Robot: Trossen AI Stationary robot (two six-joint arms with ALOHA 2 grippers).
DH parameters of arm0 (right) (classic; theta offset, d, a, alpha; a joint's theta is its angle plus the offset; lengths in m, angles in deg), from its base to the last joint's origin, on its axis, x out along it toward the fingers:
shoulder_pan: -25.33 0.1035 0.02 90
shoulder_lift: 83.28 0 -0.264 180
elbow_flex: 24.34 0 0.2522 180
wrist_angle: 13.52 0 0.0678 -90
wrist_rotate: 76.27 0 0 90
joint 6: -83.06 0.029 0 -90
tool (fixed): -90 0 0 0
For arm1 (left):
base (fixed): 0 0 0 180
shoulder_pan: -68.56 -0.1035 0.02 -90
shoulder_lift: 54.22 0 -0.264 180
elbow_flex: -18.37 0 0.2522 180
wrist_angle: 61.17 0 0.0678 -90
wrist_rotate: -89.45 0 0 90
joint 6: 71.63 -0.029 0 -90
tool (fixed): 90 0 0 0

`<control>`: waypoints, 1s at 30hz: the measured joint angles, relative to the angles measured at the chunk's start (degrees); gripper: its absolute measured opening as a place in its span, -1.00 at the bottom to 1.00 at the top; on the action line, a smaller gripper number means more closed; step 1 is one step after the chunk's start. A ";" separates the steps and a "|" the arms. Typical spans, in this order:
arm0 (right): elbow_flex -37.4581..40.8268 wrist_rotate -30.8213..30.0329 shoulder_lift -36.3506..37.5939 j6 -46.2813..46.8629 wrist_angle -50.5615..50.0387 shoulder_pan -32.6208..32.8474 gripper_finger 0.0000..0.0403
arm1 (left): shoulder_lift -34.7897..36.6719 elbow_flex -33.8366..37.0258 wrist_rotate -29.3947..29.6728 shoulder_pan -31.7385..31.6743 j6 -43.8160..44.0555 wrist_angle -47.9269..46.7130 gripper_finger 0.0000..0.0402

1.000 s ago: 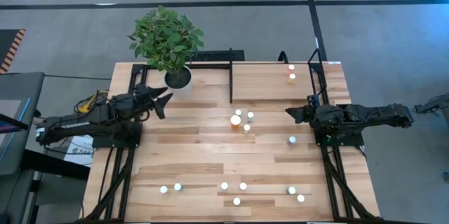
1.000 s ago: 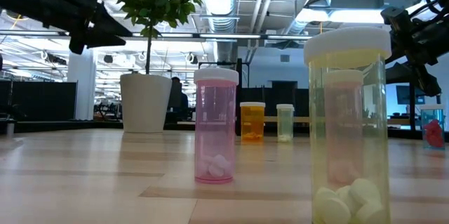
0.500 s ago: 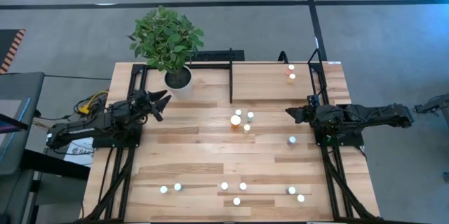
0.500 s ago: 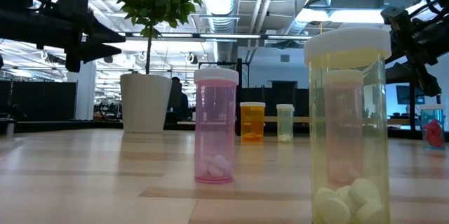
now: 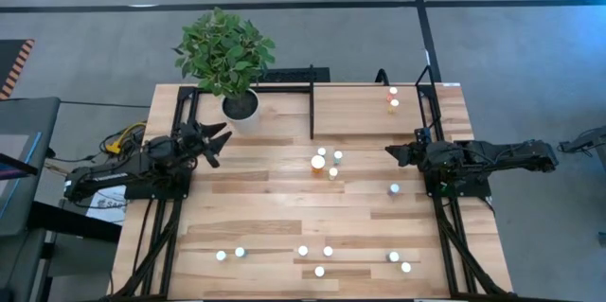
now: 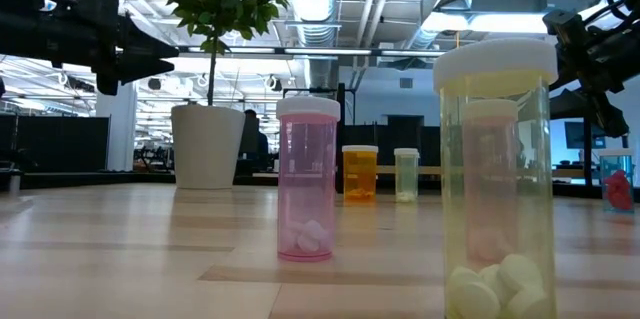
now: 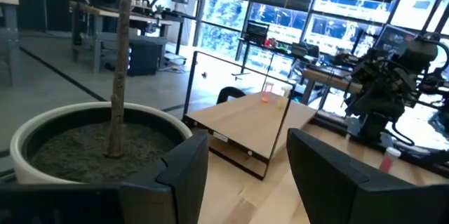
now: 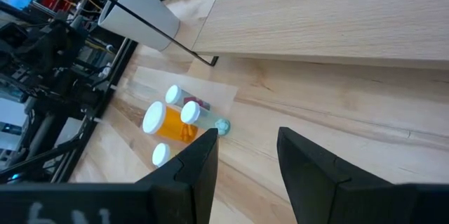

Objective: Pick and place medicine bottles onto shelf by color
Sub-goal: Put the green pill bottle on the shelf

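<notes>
Left pincer (image 5: 220, 141) is holding still near plant pot (image 5: 240, 105); empty.

We see a table (image 5: 265, 217) of pale planked wood with a soft satin sheen. The medicine bottles (image 6: 307, 179) look like clear tinted plastic, glossy, with matt white caps. The shelf (image 5: 365, 113) is smooth light wood framed in thin black metal. The plant pot (image 7: 84, 147) looks matt white.
</notes>
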 joint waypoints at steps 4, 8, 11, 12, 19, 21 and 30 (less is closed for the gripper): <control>0.00 0.02 0.00 -0.01 0.00 0.00 -0.15 | -0.01 0.00 0.00 0.00 -0.02 0.00 -0.10; 0.00 0.01 0.00 -0.01 0.00 0.02 -0.15 | -0.02 0.00 0.02 0.00 0.00 -0.02 -0.10; 0.00 0.02 0.00 -0.02 0.00 0.02 -0.15 | -0.02 0.00 0.02 0.00 0.01 -0.02 -0.10; 0.00 0.00 0.00 0.00 0.02 0.00 -0.15 | -0.02 0.00 0.02 0.00 0.02 -0.02 -0.10; 0.00 0.00 0.00 0.00 0.00 0.00 -0.15 | -0.02 0.00 0.05 0.00 0.07 -0.04 -0.10; 0.00 0.02 0.00 -0.01 0.01 0.01 -0.15 | -0.02 0.00 0.07 0.00 0.07 -0.04 -0.10; -0.02 -1.68 0.02 -3.31 0.53 0.00 -0.15 | -0.02 0.00 0.09 0.00 0.13 -0.04 -0.10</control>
